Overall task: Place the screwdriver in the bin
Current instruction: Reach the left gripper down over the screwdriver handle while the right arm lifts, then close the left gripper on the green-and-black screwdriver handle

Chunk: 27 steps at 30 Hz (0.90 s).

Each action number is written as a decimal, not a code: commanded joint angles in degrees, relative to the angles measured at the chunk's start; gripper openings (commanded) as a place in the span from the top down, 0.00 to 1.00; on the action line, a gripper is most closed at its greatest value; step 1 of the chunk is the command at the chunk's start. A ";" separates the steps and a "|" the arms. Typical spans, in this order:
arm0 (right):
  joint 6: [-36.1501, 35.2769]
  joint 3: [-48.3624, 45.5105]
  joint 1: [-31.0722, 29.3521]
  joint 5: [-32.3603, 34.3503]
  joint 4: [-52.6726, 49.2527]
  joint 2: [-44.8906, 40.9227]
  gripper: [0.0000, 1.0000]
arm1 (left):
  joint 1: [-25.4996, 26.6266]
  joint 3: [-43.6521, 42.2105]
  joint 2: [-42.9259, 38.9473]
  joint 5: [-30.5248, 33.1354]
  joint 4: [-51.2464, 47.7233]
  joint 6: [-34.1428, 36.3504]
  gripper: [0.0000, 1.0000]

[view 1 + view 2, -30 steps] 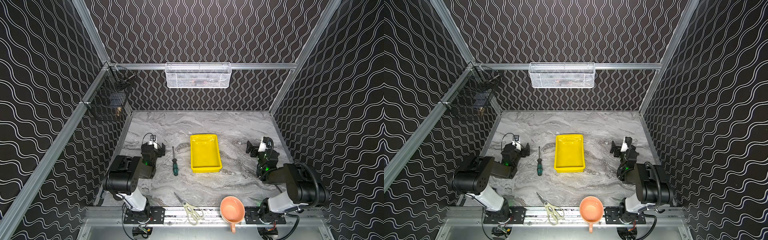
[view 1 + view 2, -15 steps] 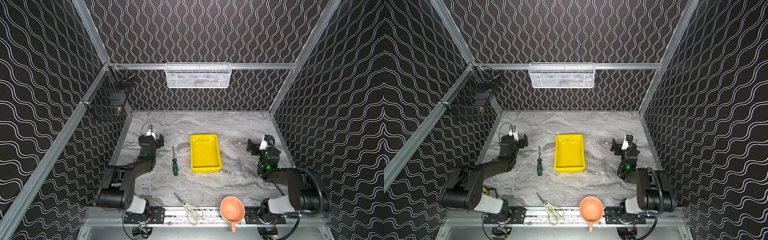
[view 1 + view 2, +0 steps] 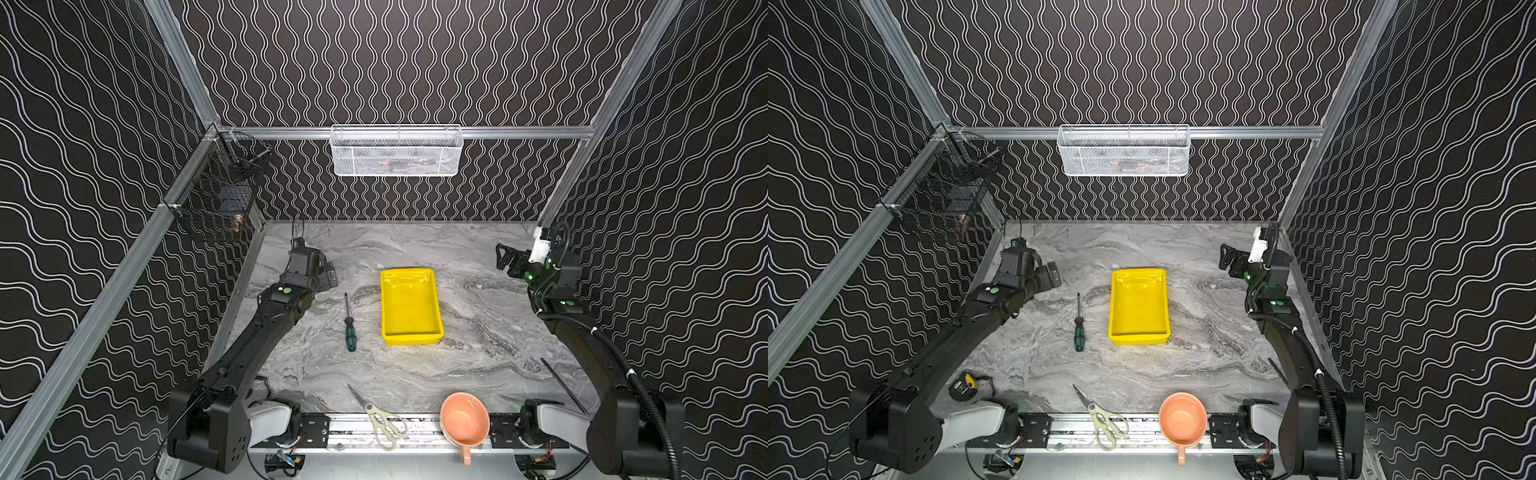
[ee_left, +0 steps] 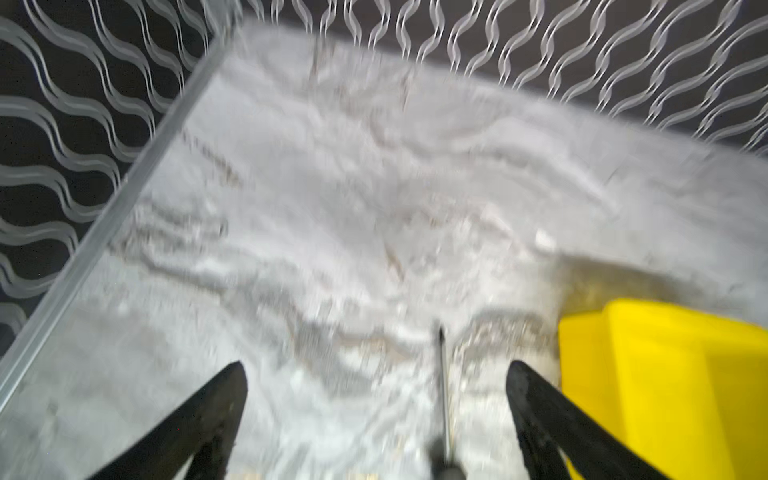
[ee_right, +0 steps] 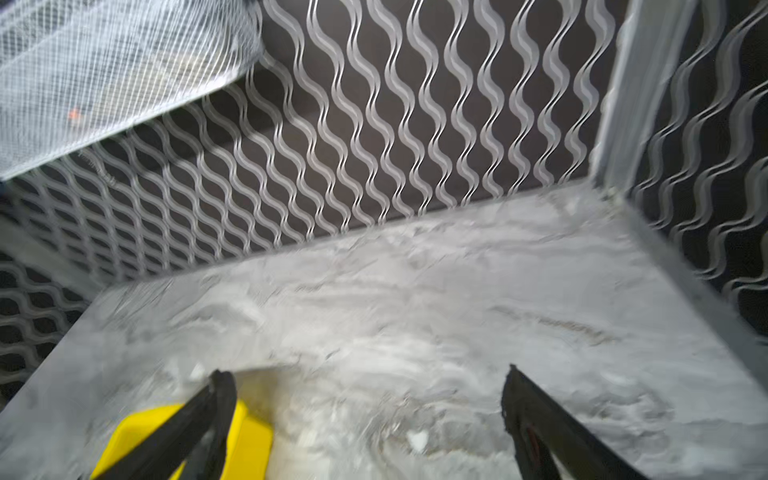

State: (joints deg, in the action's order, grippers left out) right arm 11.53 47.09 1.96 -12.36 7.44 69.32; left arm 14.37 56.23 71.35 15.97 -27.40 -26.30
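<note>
The left arm reaches long and low from its base at the front rail. The left pincer (image 3: 328,277) (image 3: 1051,274) (image 4: 376,365) is close to the side-wall frame, with its jaws spread wide and holding nothing.

The screwdriver (image 3: 350,328) (image 3: 1079,328) (image 4: 444,390) lies flat on the desk (image 3: 478,357), inward of this pincer and nearer the front. In the left wrist view its thin shaft runs up between the two fingers, closer to the one on the bin's side.

The bin (image 3: 411,338) (image 3: 1138,338) (image 4: 665,374) sits just past the screwdriver from that pincer, separated from it by a strip of bare desk. Bare marbled desk surrounds the pincer on every side but the wall's.

The right arm rises bent along the opposite wall. The right pincer (image 3: 505,259) (image 3: 1227,257) (image 5: 365,372) is also wide apart and empty. A corner of the bin shows beside one of its fingers in the right wrist view, and open desk lies ahead as far as the back wall.
</note>
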 commanded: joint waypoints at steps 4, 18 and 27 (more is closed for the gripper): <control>-2.33 4.58 -2.86 -5.24 -16.80 1.15 0.00 | 4.28 0.98 1.08 -7.60 -14.33 -5.93 0.01; -9.19 5.95 -10.20 -10.45 -18.87 5.68 0.00 | 10.59 -2.32 10.32 -11.03 -10.80 -9.66 0.07; -9.33 5.51 -10.31 -10.41 -18.25 7.18 0.00 | 10.68 -4.37 15.92 -12.79 -7.24 -10.12 0.11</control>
State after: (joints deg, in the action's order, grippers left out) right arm 3.22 52.40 -8.21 -21.76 -10.81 76.09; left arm 25.04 52.01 86.48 4.23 -36.49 -35.83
